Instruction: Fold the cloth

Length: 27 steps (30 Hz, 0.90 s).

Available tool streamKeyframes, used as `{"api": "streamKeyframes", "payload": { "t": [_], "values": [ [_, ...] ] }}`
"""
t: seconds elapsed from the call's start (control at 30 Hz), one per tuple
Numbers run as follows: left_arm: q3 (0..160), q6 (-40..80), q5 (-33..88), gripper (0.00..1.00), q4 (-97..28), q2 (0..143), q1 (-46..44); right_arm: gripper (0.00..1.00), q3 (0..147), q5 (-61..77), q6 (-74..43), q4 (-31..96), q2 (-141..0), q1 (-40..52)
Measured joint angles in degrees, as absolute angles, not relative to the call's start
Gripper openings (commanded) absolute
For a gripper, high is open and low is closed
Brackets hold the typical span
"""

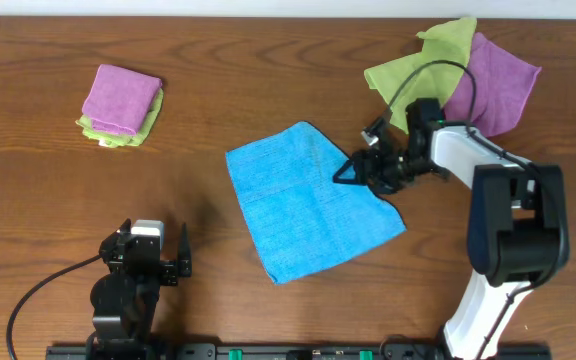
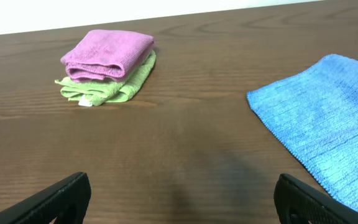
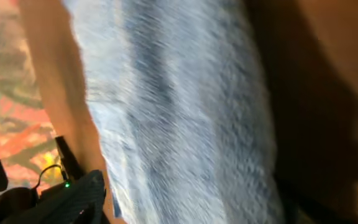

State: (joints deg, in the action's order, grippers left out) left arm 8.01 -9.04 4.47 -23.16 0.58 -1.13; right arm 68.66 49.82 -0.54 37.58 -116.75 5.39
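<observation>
Two end effectors are mine, and only one is at work. My right end effector sits low over the right-hand edge of the cloth. The cloth lies spread flat on the surface, most of it stretching away beyond my fingertips. My fingers stand fairly wide, one to each side of that edge. In my right wrist view the blue pile fills the gap between them, too blurred for me to tell whether the pads touch it. I see no pinch closed on the fabric, so I judge that I hold nothing yet. I read this placement as lining up a grasp: an edge is the natural place to take a flat cloth, since lifting there lets me carry that side across to the opposite one.

My left end effector hangs well apart from the cloth, fingers fully spread and empty, probably parked out of the way. The cloth's nearest corner lies ahead and to its right. Ahead and to its left, a folded purple cloth rests on a folded lime-green cloth.

Ahead of my right end effector, off to one side, a loose lime-green cloth and a loose purple cloth overlap. The cloth shows as one layer, so I judge no fold is made.
</observation>
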Motion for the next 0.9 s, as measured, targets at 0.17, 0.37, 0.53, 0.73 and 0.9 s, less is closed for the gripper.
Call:
{"api": "streamKeyframes", "payload": {
  "t": [0.17,0.37,0.53,0.73,0.9],
  "values": [
    [8.01,-9.04,4.47,0.95,-23.16,0.58,-1.13,0.81,68.47,51.94,-2.81,27.68,-116.86,8.78],
    [8.01,-9.04,4.47,0.95,-23.18,0.58,-1.13,0.85,68.4,55.05,-7.4,15.03,-116.86,11.0],
    [8.01,-9.04,4.47,0.95,-23.18,0.58,-1.13,0.88,68.38,56.23,-9.04,4.91,-116.9,12.1],
    [8.01,-9.04,4.47,0.95,-23.18,0.58,-1.1,0.88,68.16,58.89,-11.05,-12.71,-117.19,12.73],
    [8.01,-9.04,4.47,0.95,-23.18,0.58,-1.1,0.36,68.18,62.72,-19.7,-27.29,-117.36,12.93]
  ]
}}
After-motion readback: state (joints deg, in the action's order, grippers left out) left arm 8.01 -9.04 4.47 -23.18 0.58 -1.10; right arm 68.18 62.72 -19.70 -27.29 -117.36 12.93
